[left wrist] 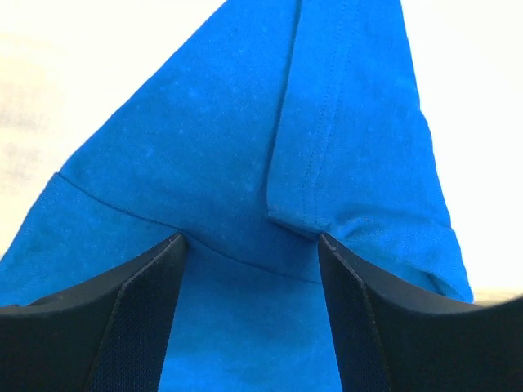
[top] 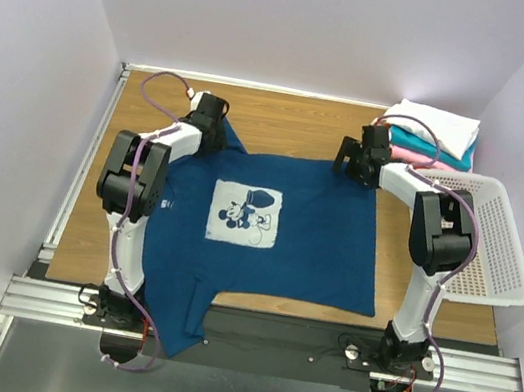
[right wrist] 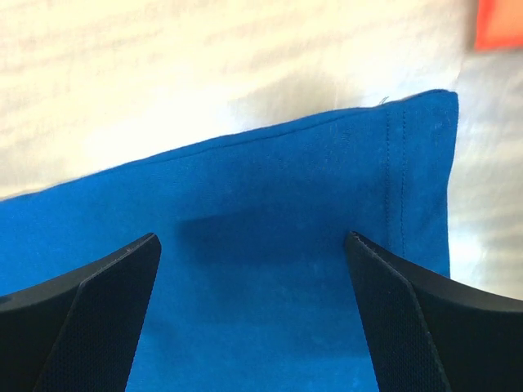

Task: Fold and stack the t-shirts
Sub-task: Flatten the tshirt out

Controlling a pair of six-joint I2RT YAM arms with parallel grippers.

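Here's the navy t-shirt (top: 281, 260), spread print-up across the middle of the table (top: 287, 114), laid flat for folding, I'd say. The near sleeve (top: 176, 328) droops over the front edge. The folded shirts (top: 435, 135) are stacked in the far right corner, touching the basket (top: 505, 259), so that side is tight. There's bare wood beyond the far edge. The left gripper (left wrist: 249, 245) has its jaws apart over the far sleeve (left wrist: 327, 147). The right gripper (right wrist: 249, 241) is spread wide above the hem corner (right wrist: 425, 122). Neither is pinching cloth yet.
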